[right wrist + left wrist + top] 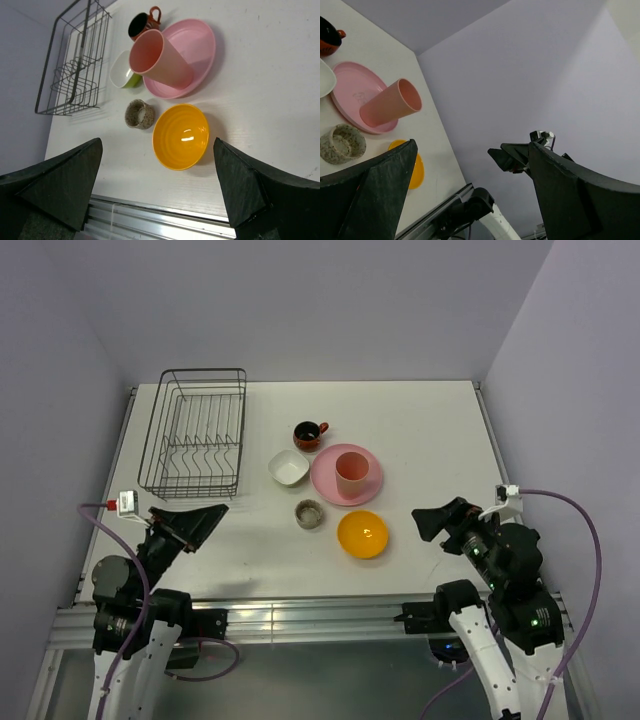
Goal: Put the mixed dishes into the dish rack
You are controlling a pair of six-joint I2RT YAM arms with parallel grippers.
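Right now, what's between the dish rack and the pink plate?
The white squarish bowl, apart from the dish rack and near the pink plate; the top view shows it.

I find no word, number or brand I can read. The round pink plastic plate (347,82) bears a faint mark near its middle, too blurred to make out. The small white cable tag (127,502) by my left arm is too small to read.
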